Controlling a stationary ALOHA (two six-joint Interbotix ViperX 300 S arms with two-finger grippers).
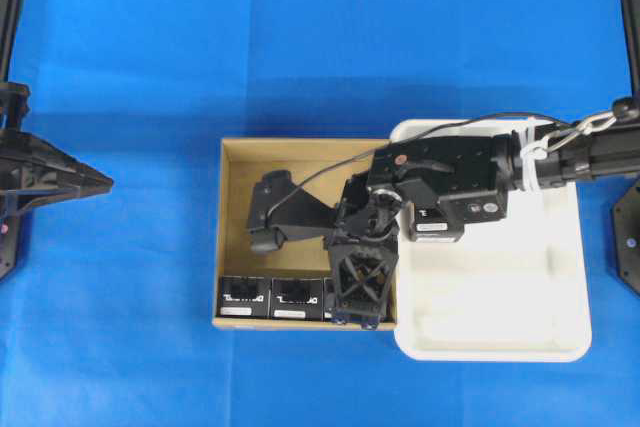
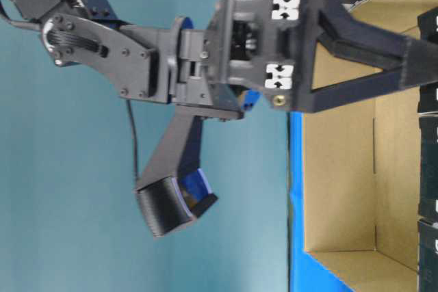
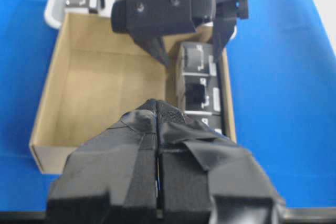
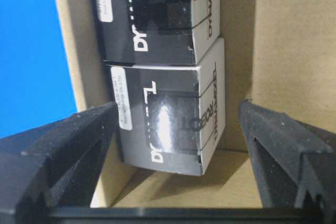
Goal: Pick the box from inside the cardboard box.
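The brown cardboard box (image 1: 232, 227) sits mid-table. A row of small black boxes (image 1: 245, 299) lies along its front wall, and the one at the right end is partly under my right gripper. My right gripper (image 1: 320, 269) reaches in from the right and is open. In the right wrist view the gripper (image 4: 177, 107) has its fingers (image 4: 73, 145) on either side of the nearest black box (image 4: 163, 129), without touching it. A second black box (image 4: 152, 19) lies beyond. My left gripper (image 1: 100, 182) is shut and empty at the far left, and it also shows in the left wrist view (image 3: 157, 104).
A white plastic tray (image 1: 500, 297) touches the carton's right side, and a black box (image 1: 435, 227) lies in it under the right wrist. The carton's back half (image 1: 300, 162) is bare floor. Blue cloth (image 1: 120, 327) covers the table all round.
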